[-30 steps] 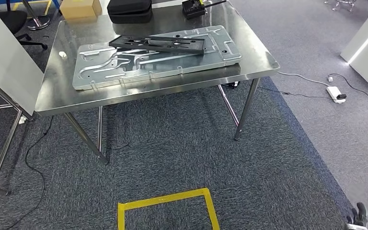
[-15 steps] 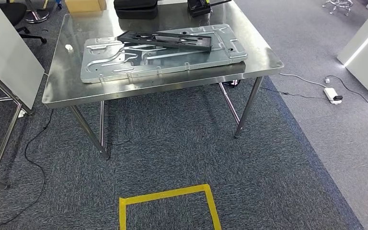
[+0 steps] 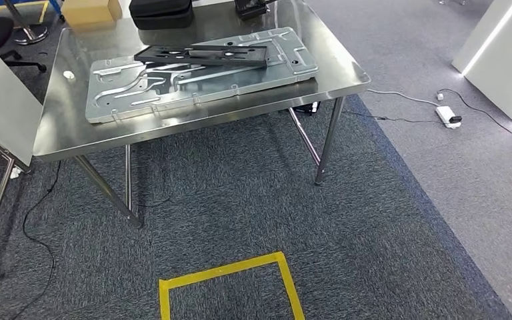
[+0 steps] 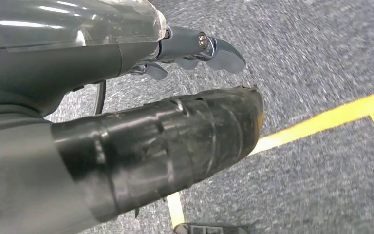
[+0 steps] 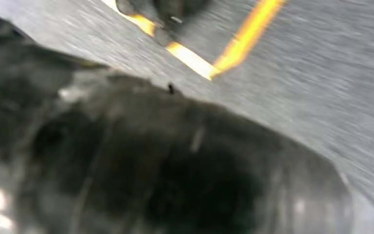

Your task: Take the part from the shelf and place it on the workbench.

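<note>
From the head view, a stainless-steel workbench (image 3: 60, 137) stands on blue-grey carpet (image 3: 240, 213). On its top lies a large stamped metal sheet panel (image 3: 173, 83), its long axis running left to right across the bench and slightly skewed, the right end farther away than the left. On top of that panel rests the part, a long black frame (image 3: 203, 55); its long axis also runs left to right, nearly level in the picture, with its right end reaching toward the far right area of the panel. At the far edge of the bench sit a black case (image 3: 160, 13), a cardboard box (image 3: 90, 10) and a dark device (image 3: 253, 7). A small white object (image 3: 69, 75) lies near the bench's left side. A yellow tape square (image 3: 227, 280) is marked on the carpet in front of the bench. A white power strip (image 3: 448, 115) with cables lies on the grey floor to the right.

In the left wrist view, the left hand (image 4: 175, 131) hangs over the carpet beside the yellow tape; its dark taped thumb and silver fingers (image 4: 219, 48) are extended and apart, with nothing between them.

In the right wrist view, the right hand (image 5: 175, 170) is a dark blur over carpet and tape; how its fingers lie I cannot tell.
</note>
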{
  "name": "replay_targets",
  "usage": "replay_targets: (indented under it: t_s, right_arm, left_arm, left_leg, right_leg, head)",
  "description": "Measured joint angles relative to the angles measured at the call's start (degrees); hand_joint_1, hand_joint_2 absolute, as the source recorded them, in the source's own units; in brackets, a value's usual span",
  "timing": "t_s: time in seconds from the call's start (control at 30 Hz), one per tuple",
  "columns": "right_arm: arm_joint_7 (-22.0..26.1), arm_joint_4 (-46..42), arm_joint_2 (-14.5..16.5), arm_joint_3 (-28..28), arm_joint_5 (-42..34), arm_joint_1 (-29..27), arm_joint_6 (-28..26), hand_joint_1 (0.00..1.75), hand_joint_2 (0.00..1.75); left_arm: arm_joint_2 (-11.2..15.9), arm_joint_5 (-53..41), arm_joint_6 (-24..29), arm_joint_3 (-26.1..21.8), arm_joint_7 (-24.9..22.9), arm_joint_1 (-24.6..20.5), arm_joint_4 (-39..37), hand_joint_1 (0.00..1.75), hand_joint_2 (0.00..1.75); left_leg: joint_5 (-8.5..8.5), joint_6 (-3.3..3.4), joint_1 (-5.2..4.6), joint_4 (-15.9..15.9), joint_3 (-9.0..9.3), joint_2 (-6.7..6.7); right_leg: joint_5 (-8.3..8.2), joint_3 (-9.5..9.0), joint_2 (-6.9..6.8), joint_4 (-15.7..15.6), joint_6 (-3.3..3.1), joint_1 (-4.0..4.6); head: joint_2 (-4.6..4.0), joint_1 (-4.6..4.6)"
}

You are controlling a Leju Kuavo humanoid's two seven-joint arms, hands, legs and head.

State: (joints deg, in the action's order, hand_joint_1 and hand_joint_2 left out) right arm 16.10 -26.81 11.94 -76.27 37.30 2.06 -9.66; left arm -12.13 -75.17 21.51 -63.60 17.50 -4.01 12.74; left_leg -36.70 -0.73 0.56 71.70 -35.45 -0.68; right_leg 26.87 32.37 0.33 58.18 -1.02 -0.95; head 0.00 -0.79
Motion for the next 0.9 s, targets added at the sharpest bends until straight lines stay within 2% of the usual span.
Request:
replay_targets:
  t_s: [0.03, 0.07, 0.1, 0.13, 0.17, 0.2, 0.27, 0.33, 0.37, 0.4, 0.43, 0.5, 0.53, 0.57, 0.6, 0.67, 0.73, 0.77, 0.83, 0.9]
  right_arm:
    - [-0.35, 1.40, 0.02, -0.08, 0.43, 0.08, 0.00, 0.00, 0.00]
    - [-0.46, 2.61, 0.06, -0.11, 0.90, 0.15, 0.22, 0.00, 0.00]
    - [-0.49, 3.61, 0.11, -0.11, 1.43, 0.25, 0.54, 0.00, 0.00]
    - [-0.47, 4.42, 0.16, -0.10, 1.97, 0.37, 0.92, 0.00, 0.00]
    - [-0.43, 5.13, 0.19, -0.05, 2.53, 0.51, 1.37, 0.00, 0.00]
    - [-0.37, 5.63, 0.20, 0.02, 2.99, 0.65, 1.70, 0.00, 0.00]
    - [-0.22, 6.45, 0.19, 0.17, 3.72, 0.82, 2.37, 0.00, 0.00]
    - [-0.14, 7.01, 0.17, 0.25, 4.09, 0.85, 2.73, 0.00, 0.00]
    - [-0.11, 7.23, 0.15, 0.28, 4.19, 0.84, 2.78, 0.00, 0.00]
    - [-0.09, 7.45, 0.14, 0.33, 4.30, 0.85, 2.79, 0.00, 0.00]
    - [-0.06, 7.70, 0.12, 0.42, 4.42, 0.89, 2.81, 0.00, 0.00]
    - [-0.04, 8.21, 0.12, 0.63, 4.84, 1.01, 2.89, 0.00, 0.00]
    - [-0.04, 8.43, 0.12, 0.77, 5.12, 1.05, 2.97, 0.00, 0.00]
    - [-0.08, 8.62, 0.12, 0.93, 5.48, 1.03, 3.12, 0.00, 0.00]
    - [-0.19, 8.78, 0.12, 1.10, 5.86, 1.00, 3.30, 0.00, 0.00]
    - [-1.20, 9.14, 0.12, 1.49, 6.85, 1.04, 3.62, 0.00, 0.00]
    - [-3.53, 9.69, 0.14, 1.94, 7.96, 1.26, 3.99, 0.00, 0.00]
    - [-4.76, 10.00, 0.15, 2.16, 8.43, 1.32, 4.29, 0.00, 0.00]
    - [-6.56, 10.52, 0.23, 2.40, 8.93, 1.28, 4.92, 0.00, 0.00]
    - [-7.36, 10.89, 0.42, 2.50, 9.02, 1.26, 5.46, 0.00, 0.00]
  left_arm:
    - [-0.01, -0.01, 0.01, -0.01, -0.06, 0.05, 0.00, 0.00, 0.00]
    - [-0.02, -0.02, 0.02, -0.02, -0.14, 0.10, 0.00, 0.00, 0.00]
    - [-0.02, -0.02, 0.04, -0.04, -0.22, 0.13, 0.00, 0.00, 0.00]
    - [-0.01, -0.01, 0.06, -0.07, -0.29, 0.15, 0.00, 0.00, 0.00]
    - [0.00, -0.01, 0.09, -0.12, -0.32, 0.19, 0.00, 0.00, 0.00]
    - [0.01, -0.01, 0.11, -0.17, -0.32, 0.19, 0.00, 0.00, 0.00]
    - [0.03, -0.02, 0.14, -0.24, -0.23, 0.13, 0.00, 0.00, 0.00]
    - [0.04, -0.01, 0.14, -0.28, -0.15, 0.10, 0.00, 0.00, 0.00]
    - [0.04, -0.01, 0.13, -0.32, -0.12, 0.13, 0.00, 0.00, 0.00]
    - [0.05, 0.00, 0.13, -0.37, -0.09, 0.16, 0.01, 0.00, 0.00]
    - [0.07, 0.01, 0.12, -0.46, -0.06, 0.21, 0.01, 0.00, 0.00]
    - [0.09, 0.01, 0.07, -0.73, -0.02, 0.33, 0.01, 0.00, 0.00]
    - [0.11, 0.02, 0.02, -0.91, -0.01, 0.39, 0.00, 0.00, 0.00]
    - [0.13, 0.03, -0.03, -1.06, -0.01, 0.40, 0.00, 0.00, 0.00]
    - [0.16, 0.05, -0.09, -1.18, -0.01, 0.39, 0.00, 0.00, 0.00]
    - [0.22, 0.03, -0.23, -1.30, -0.03, 0.35, 0.00, 0.00, 0.00]
    - [0.39, -0.16, -0.46, -1.32, -0.15, 0.30, 0.00, 0.00, 0.00]
    - [0.50, -0.29, -0.58, -1.33, -0.25, 0.25, 0.00, 0.00, 0.00]
    - [0.73, -0.56, -0.74, -1.33, -0.43, 0.06, 0.00, 0.00, 0.00]
    - [0.94, -0.93, -0.75, -1.32, -0.51, -0.08, 0.01, 0.00, 0.00]
  left_leg:
    - [-0.16, -0.09, 0.05, 1.82, -0.88, 0.07]
    - [1.03, -0.09, 0.09, 1.11, -0.57, 0.11]
    - [3.05, 0.00, 0.12, -1.69, 0.70, 0.26]
    - [5.26, 0.19, 0.16, -5.78, 2.52, 0.79]
    - [6.86, 0.39, 0.16, -9.75, 4.24, 1.57]
    - [7.70, 0.59, 0.14, -12.42, 5.32, 2.25]
    - [7.78, 0.93, -0.07, -14.03, 5.78, 2.87]
    - [8.21, 1.60, -0.01, -14.33, 5.84, 2.23]
    - [8.47, 2.00, 0.08, -14.56, 5.92, 1.83]
    - [8.73, 2.40, 0.22, -14.80, 5.97, 1.43]
    - [8.87, 2.65, 0.19, -14.87, 5.93, 0.96]
    - [8.90, 2.87, -0.01, -14.81, 5.72, 0.01]
    - [8.88, 2.88, -0.11, -14.76, 5.65, -0.50]
    - [8.82, 2.88, -0.17, -14.70, 5.64, -0.97]
    - [8.72, 2.84, -0.21, -14.64, 5.68, -1.41]
    - [8.41, 2.56, -0.30, -14.48, 5.89, -2.26]
    - [8.09, 2.03, -0.52, -14.24, 6.03, -2.94]
    - [8.01, 1.77, -0.63, -14.18, 6.05, -3.26]
    - [7.88, 1.25, -0.68, -14.18, 6.11, -3.80]
    - [6.46, 0.63, -0.51, -12.65, 5.54, -2.75]
  right_leg:
    - [-0.01, 0.08, 0.35, 0.11, -0.02, 0.02]
    - [0.00, 0.11, 0.77, 0.24, -0.01, 0.02]
    - [0.01, 0.11, 1.23, 0.38, 0.01, 0.01]
    - [0.01, 0.10, 1.67, 0.49, 0.06, 0.00]
    - [0.02, 0.16, 2.09, 0.64, 0.24, 0.06]
    - [-0.02, 0.27, 2.41, 0.73, 0.50, 0.11]
    - [-0.23, 0.55, 2.93, 0.73, 1.25, 0.15]
    - [-0.34, 0.68, 3.18, 0.71, 1.96, 0.03]
    - [0.14, 0.89, 2.80, 1.26, 2.22, -0.02]
    - [1.21, 1.46, 2.19, 2.65, 2.41, -0.03]
    - [3.09, 2.70, 1.41, 5.56, 2.55, -0.07]
    - [6.89, 5.97, 0.50, 12.96, 2.82, -0.06]
    - [7.91, 7.18, 0.36, 15.79, 2.90, -0.06]
    - [7.55, 7.20, 0.29, 16.20, 2.89, -0.06]
    - [6.27, 6.24, 0.14, 14.60, 2.80, -0.04]
    - [2.76, 2.15, -1.31, 7.07, 2.31, 0.18]
    - [1.17, -0.43, -2.76, 1.72, 1.67, 0.67]
    - [1.30, -0.60, -2.97, 1.05, 1.43, 0.87]
    - [1.04, -0.36, -2.13, 0.82, 0.94, 0.86]
    - [0.74, -0.33, -1.38, 0.48, 0.30, 0.61]
  head:
    - [0.00, 0.01]
    - [0.00, 0.01]
    - [0.00, 0.01]
    - [0.00, 0.01]
    - [0.00, -0.01]
    - [0.00, -0.02]
    - [0.00, -0.06]
    - [0.00, -0.07]
    - [0.00, -0.08]
    - [0.00, -0.11]
    - [0.00, -0.14]
    - [0.00, -0.16]
    - [0.00, -0.15]
    - [0.00, -0.15]
    - [0.00, -0.16]
    - [0.00, -0.16]
    - [0.00, -0.12]
    - [0.00, -0.10]
    - [0.00, -0.07]
    - [0.00, -0.03]
